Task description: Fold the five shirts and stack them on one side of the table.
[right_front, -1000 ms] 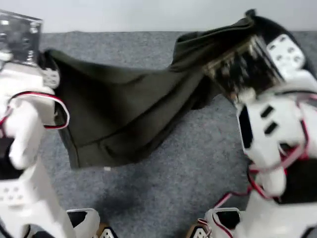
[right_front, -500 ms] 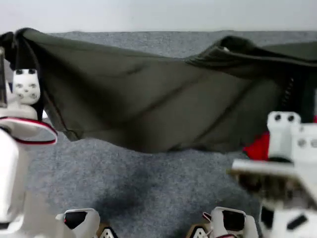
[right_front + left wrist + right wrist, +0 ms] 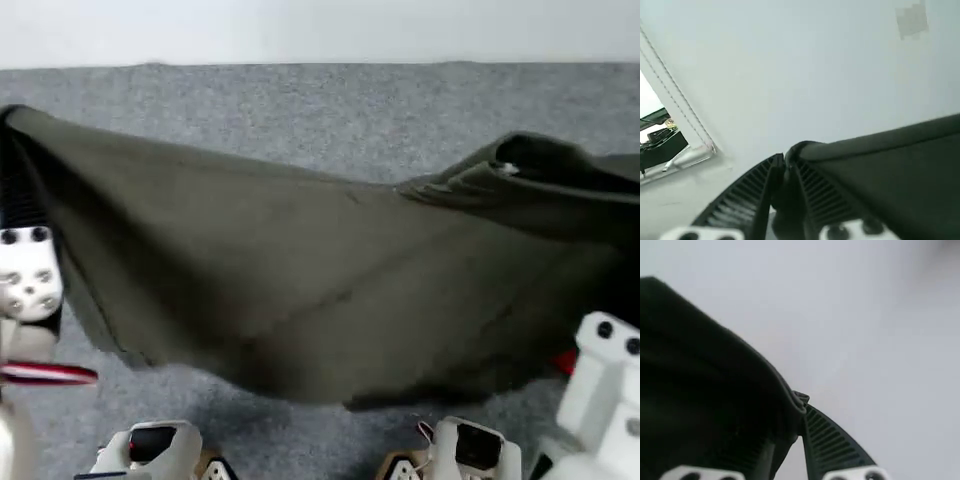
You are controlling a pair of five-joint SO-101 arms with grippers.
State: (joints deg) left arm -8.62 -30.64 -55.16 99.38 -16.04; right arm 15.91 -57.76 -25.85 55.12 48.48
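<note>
While the shirt [image 3: 300,290] hung stretched above the table [image 3: 300,100], the left claw [image 3: 785,164] and right claw [image 3: 799,412] each pinched one edge tight.

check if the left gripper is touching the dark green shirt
Touching. In the left wrist view the dark green shirt has its edge clamped inside the left gripper, with no gap between them.

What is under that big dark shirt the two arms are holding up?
Grey table shows below the shirt, and something red peeks out at one edge. Whatever else lies beneath is covered.
</note>
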